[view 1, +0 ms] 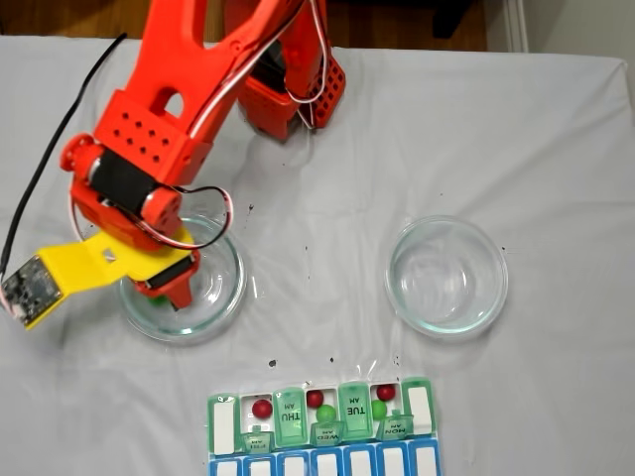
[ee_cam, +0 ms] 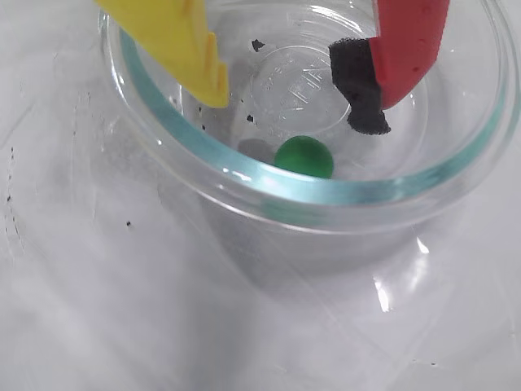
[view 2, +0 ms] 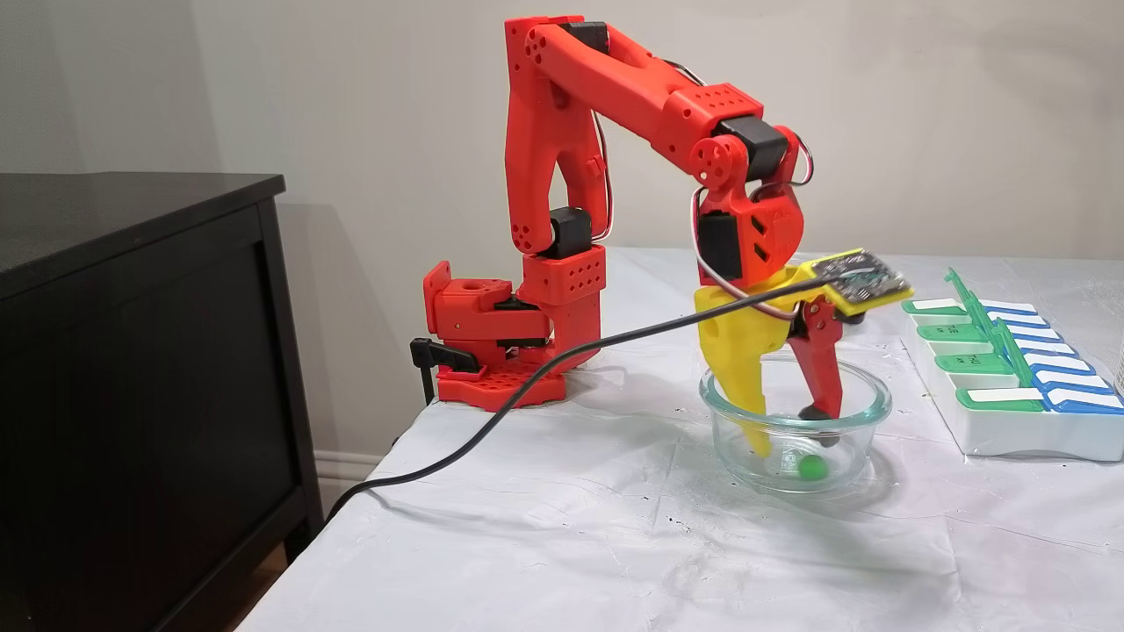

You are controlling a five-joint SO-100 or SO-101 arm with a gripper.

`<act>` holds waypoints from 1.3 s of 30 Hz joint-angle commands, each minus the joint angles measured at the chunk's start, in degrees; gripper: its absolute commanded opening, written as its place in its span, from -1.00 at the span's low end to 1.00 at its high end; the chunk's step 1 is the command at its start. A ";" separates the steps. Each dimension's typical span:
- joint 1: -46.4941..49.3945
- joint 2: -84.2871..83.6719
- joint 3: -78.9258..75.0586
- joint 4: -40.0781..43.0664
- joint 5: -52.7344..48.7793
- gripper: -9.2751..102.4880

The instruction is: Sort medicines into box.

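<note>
So the gripper (view 2: 788, 432) is dipped down into the glass dish (view 2: 865, 399), jaws part open, holding nothing. In the wrist view you can see the yellow finger (ee_cam: 183, 49) on the left and the red finger (ee_cam: 407, 45) with its black pad (ee_cam: 358, 85) on the right, and one green pill (ee_cam: 304, 156) sitting loose on the dish bottom (ee_cam: 203, 147) between and a bit below them, not touching either. Side fixed view agrees: green pill (view 2: 812, 467) on the floor of the dish, just under the red fingertip.

From the top fixed view the arm covers most of that dish (view 1: 223, 297). A second glass dish (view 1: 446, 275) sits well off to the right. The box (view 1: 223, 421) is along the bottom edge with three of its green lids flipped open. In its open compartments there are three red pills (view 1: 262, 408) (view 1: 315, 399) (view 1: 386, 393) and two green ones (view 1: 325, 414) (view 1: 378, 409).

Everything's on a white cloth (view 1: 327, 248) with a few dark specks (view 1: 250, 210) scattered about. A black cable (view 2: 544, 362) runs from the wrist camera board (view 2: 865, 276) off the table edge.
</note>
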 commanded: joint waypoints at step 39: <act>-3.25 -1.23 3.08 -15.56 5.89 -0.83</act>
